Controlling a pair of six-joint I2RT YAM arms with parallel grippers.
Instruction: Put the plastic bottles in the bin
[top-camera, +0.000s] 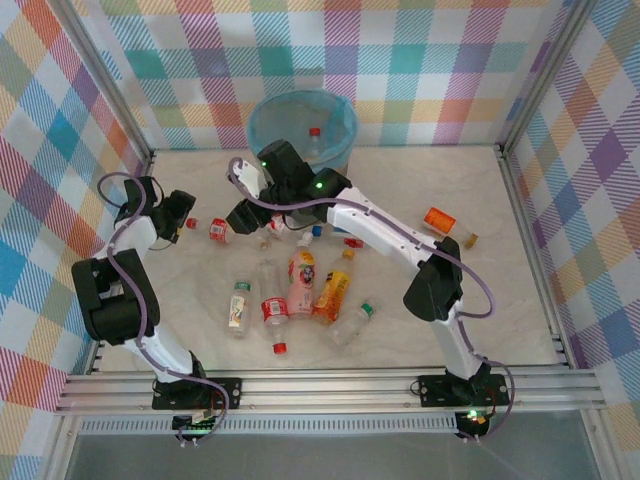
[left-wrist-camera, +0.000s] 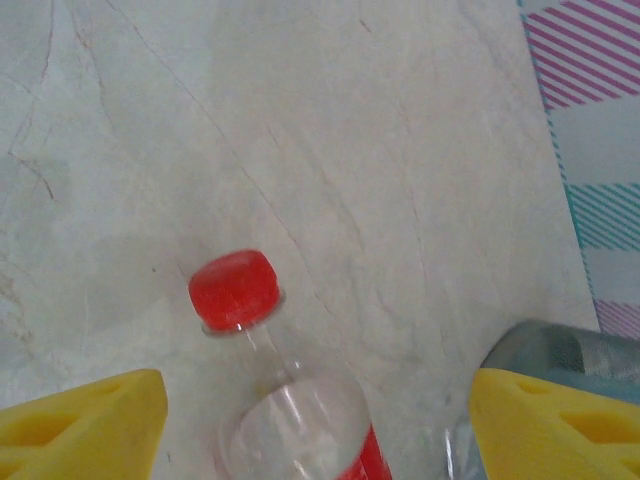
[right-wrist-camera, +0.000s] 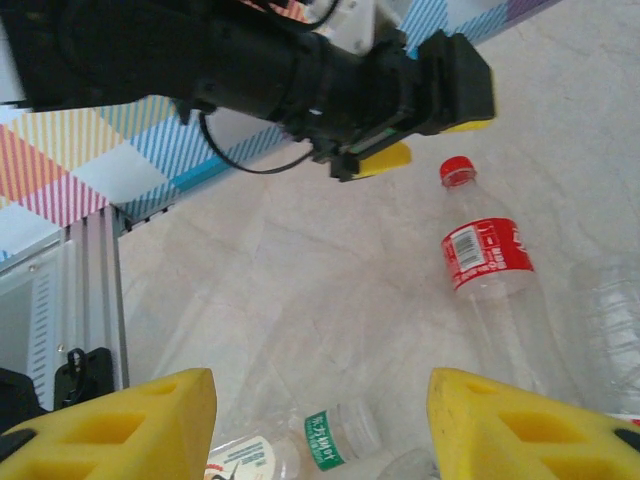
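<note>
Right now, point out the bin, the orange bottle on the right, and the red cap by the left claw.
bin (top-camera: 300, 94): top view, far rim.
orange bottle (top-camera: 440, 219): top view, orange body.
red cap (left-wrist-camera: 234, 288): left wrist view, cap's top.

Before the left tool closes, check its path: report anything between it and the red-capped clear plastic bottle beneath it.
Nothing visible does. The red-capped clear plastic bottle lies on the pale marbled tabletop between the left tool's yellow fingers, with a bare gap on the left and another clear bottle by the right finger.
</note>
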